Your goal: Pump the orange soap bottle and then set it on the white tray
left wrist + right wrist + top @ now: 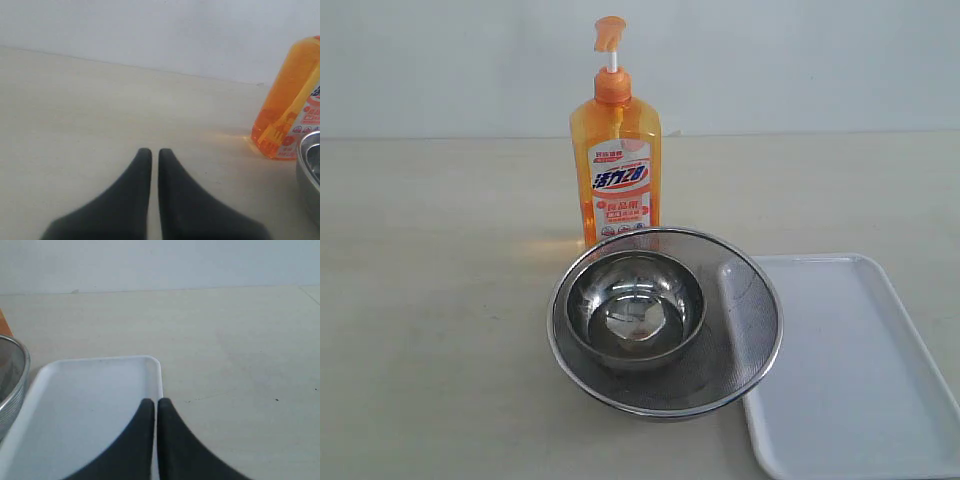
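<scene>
The orange soap bottle (616, 165) stands upright at the back of the table, pump head raised on its white stem, right behind the strainer. Its lower body shows in the left wrist view (290, 110). The white tray (840, 370) lies flat at the front right, bare. My left gripper (155, 152) is shut and holds nothing; it sits over bare table, well apart from the bottle. My right gripper (156, 402) is shut too, hovering over the tray's (90, 405) edge. Neither gripper shows in the exterior view.
A round steel mesh strainer (745, 335) holds a small steel bowl (635, 305) in front of the bottle, its rim overlapping the tray's left edge. The strainer's rim shows in both wrist views (310, 165) (12, 380). A pale wall rises behind the table.
</scene>
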Available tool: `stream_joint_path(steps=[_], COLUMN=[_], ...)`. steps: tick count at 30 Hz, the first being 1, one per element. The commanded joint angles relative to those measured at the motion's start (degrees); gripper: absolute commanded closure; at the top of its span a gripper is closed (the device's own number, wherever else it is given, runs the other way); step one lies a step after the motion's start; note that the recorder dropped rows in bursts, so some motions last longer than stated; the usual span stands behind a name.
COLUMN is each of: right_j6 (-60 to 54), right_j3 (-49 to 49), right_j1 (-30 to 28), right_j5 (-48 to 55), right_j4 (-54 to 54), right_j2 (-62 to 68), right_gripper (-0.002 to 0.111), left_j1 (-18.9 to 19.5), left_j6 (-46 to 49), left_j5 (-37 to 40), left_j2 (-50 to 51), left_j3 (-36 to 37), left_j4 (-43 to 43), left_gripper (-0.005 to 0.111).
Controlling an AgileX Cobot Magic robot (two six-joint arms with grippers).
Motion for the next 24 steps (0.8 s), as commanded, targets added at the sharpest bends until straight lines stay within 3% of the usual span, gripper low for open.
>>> stream_joint_path(steps=[1, 8, 13, 18, 24], right_j6=[-0.37, -0.37, -0.37, -0.37, -0.37], right_j3=[0.29, 0.29, 0.29, 0.29, 0.29], right_j1=[-0.03, -0.03, -0.03, -0.03, -0.03], right_j5=[-0.70, -0.70, -0.70, -0.70, -0.70], right_j4=[-0.24, -0.24, -0.24, -0.24, -0.24], right_j2=[-0.36, -0.36, -0.36, -0.36, -0.36], right_gripper=[0.108, 0.108, 0.108, 0.108, 0.108], left_j1=[0.24, 0.24, 0.24, 0.24, 0.24], left_j6=[0.79, 1.08, 1.08, 1.08, 1.08], left_j5=[-0.22, -2.65, -9.92, -24.07, -26.57], left_j2=[-0.19, -0.19, -0.19, -0.19, 0.12], left_j3=[0.22, 0.22, 0.22, 0.22, -4.15], left_j4=[0.30, 0.30, 0.30, 0.30, 0.30], left_gripper=[0.102, 0.102, 0.102, 0.102, 0.102])
